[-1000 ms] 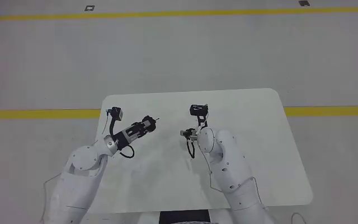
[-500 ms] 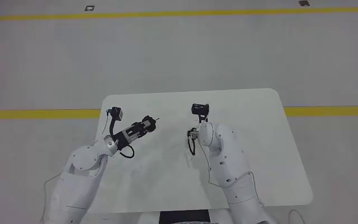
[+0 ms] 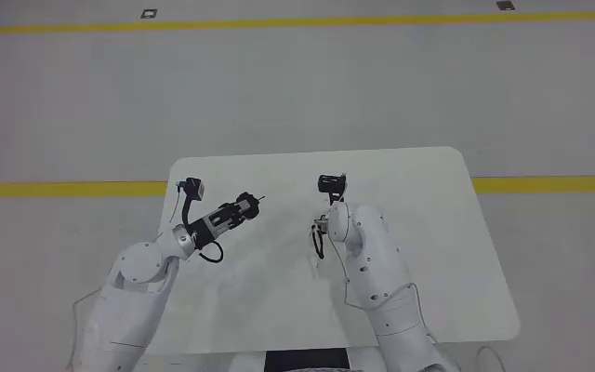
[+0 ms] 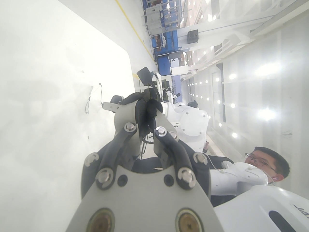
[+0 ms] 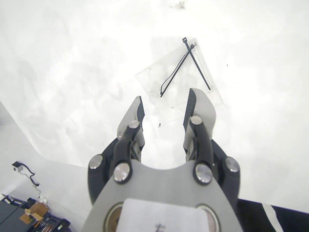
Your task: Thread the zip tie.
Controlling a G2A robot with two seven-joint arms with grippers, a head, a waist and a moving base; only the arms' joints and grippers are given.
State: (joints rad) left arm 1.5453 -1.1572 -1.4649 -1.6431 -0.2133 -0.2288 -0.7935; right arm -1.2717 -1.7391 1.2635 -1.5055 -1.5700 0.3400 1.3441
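Two black zip ties lie in a clear flat tray (image 5: 212,92) on the white table (image 3: 418,186). One zip tie (image 5: 196,65) lies straight. The other zip tie (image 5: 175,71) is bent into a narrow loop, its head next to the straight one's head. My right gripper (image 5: 166,100) hangs open just above the tray's near edge, with nothing between its fingers. My left gripper (image 3: 249,205) is off to the left over the table, fingers (image 4: 146,108) pressed shut; I see nothing clearly held between them. From the left wrist view the ties (image 4: 88,101) are thin dark lines on the table.
Bare white tabletop surrounds the tray. A small scrap (image 5: 179,5) lies on the table beyond the tray. The table's rounded edge (image 5: 36,153) runs behind my right gripper. A yellow floor line (image 3: 84,189) passes beside the table.
My right wrist has turned and shifted slightly, so its gripper now sits tucked under the arm in the top view. The left arm has not moved.
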